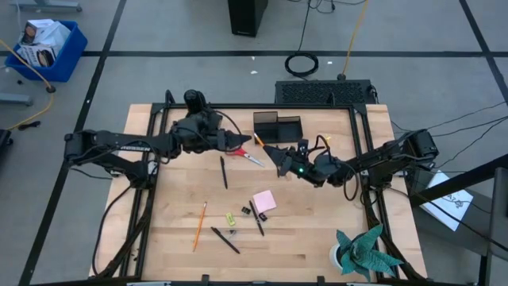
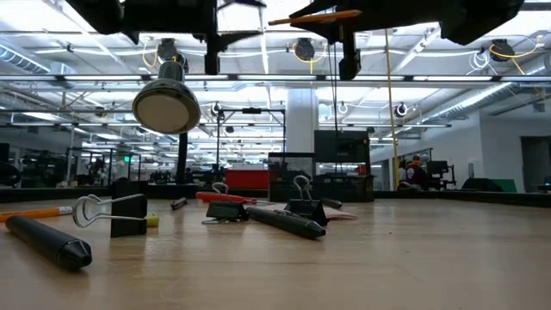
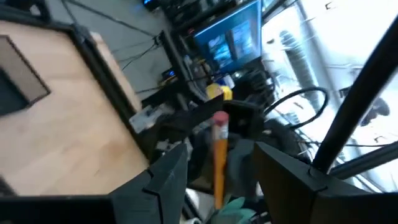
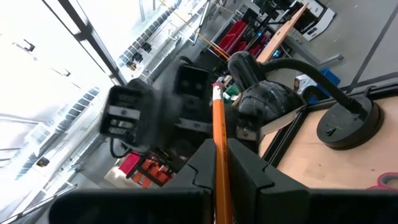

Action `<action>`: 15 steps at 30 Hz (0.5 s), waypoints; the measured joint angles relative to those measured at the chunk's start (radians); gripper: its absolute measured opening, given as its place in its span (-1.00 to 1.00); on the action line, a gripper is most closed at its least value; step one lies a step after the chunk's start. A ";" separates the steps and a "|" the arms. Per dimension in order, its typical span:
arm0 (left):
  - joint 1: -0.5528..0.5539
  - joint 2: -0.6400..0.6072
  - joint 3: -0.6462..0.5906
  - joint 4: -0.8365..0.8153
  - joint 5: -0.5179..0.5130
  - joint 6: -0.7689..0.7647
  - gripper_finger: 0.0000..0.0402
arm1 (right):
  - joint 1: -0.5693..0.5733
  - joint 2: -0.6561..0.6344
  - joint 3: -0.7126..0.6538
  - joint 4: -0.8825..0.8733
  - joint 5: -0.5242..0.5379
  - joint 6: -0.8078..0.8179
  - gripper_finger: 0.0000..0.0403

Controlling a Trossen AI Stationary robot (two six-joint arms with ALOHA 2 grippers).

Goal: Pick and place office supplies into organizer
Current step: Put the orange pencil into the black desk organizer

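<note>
While held up, pencil [image 4: 219, 134] in right gripper [image 1: 275, 150]

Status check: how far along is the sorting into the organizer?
Done: nothing shows inside the organizer yet. In hand: the right gripper is shut on an orange pencil, raised near the organizer; the left gripper is open with its fingers either side of it. Left on the table: scissors, second pencil, three pens, pink sticky pad, small clips.

Both arms are cut off by the low view's top edge; the pencil [image 3: 219, 158] looks blurred in the left wrist view.
</note>
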 joint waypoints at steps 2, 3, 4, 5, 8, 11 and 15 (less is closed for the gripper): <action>0.000 -0.005 0.014 0.011 -0.003 0.009 -0.06 | 0.000 0.000 0.000 -0.001 0.001 0.000 -0.93; 0.000 -0.006 0.018 0.011 -0.003 0.011 -0.06 | 0.000 0.000 0.000 0.000 0.001 0.000 -0.93; 0.000 -0.004 0.021 0.005 -0.003 0.013 -0.06 | 0.000 0.000 0.000 0.000 0.000 0.000 -0.93; 0.000 -0.002 0.021 -0.003 -0.006 0.017 -0.06 | 0.000 0.000 0.000 0.000 0.000 0.000 -0.93; -0.001 0.030 0.035 -0.004 -0.008 0.019 -0.06 | 0.000 0.000 0.000 -0.001 0.001 0.000 -0.93; -0.001 0.064 0.044 0.000 0.011 0.002 -0.06 | -0.004 0.000 0.000 -0.001 0.000 0.000 -0.93; -0.006 0.080 0.067 0.010 0.030 0.006 -0.06 | -0.006 0.000 0.000 0.000 0.000 0.017 -0.93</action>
